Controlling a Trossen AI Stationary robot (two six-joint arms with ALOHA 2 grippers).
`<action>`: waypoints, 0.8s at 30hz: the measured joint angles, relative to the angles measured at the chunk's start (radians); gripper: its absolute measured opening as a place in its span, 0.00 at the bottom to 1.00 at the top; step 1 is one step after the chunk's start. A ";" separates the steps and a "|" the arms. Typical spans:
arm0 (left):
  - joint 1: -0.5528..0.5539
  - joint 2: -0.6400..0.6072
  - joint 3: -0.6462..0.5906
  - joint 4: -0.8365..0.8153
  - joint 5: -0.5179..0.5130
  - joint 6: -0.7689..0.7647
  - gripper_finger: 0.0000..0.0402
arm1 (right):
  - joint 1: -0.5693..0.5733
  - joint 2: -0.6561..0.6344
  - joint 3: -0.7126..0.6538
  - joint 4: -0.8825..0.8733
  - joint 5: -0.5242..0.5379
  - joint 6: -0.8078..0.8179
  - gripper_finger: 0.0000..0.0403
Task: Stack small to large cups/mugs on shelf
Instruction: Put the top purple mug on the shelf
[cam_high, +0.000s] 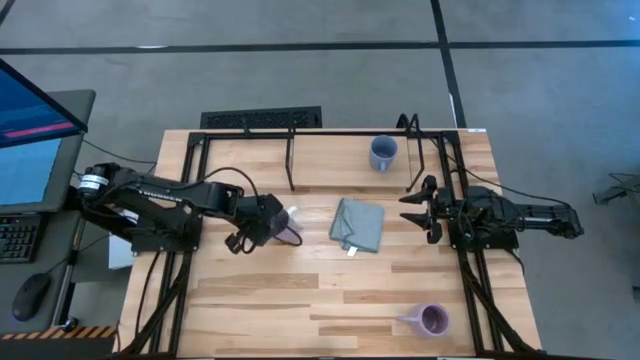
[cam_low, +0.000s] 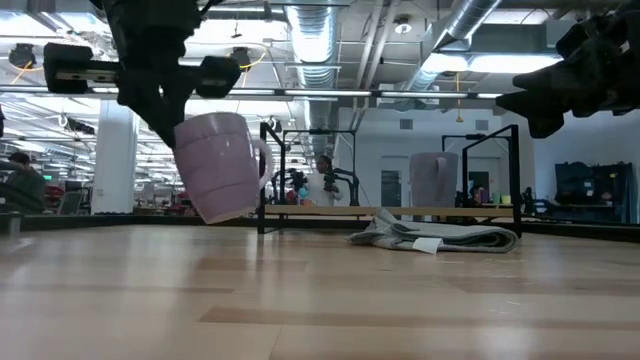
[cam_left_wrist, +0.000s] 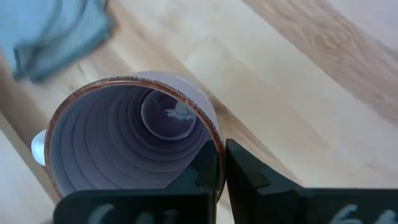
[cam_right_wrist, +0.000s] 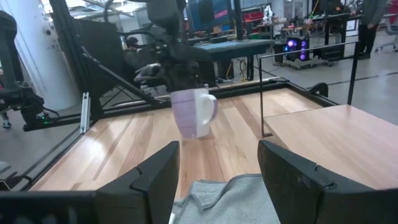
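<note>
High view: left gripper (cam_high: 283, 226), left of centre, is clamped on the lavender mug (cam_high: 290, 225) rim, lifted off the table (cam_high: 260, 290); right gripper (cam_high: 412, 208) hangs spread wide, empty, centre-right.

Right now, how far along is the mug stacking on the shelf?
Early. Nothing is stacked yet. The blue-grey mug stands alone on the shelf. In hand: the left claw is shut on the rim of the lavender mug, holding it tilted above the table. Left: the purple mug sits untouched near the front edge. The right claw waits open beside the grey cloth.
</note>
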 joint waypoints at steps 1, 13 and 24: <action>-0.004 0.000 0.000 0.009 0.000 0.044 0.00 | 0.000 0.000 0.000 0.000 0.003 0.000 0.60; -0.011 -0.001 0.000 0.142 -0.084 0.457 0.02 | 0.000 0.000 0.000 0.000 0.019 0.000 0.60; -0.018 0.174 0.013 0.143 -0.135 0.697 0.01 | -0.002 0.000 0.000 0.000 0.022 0.002 0.60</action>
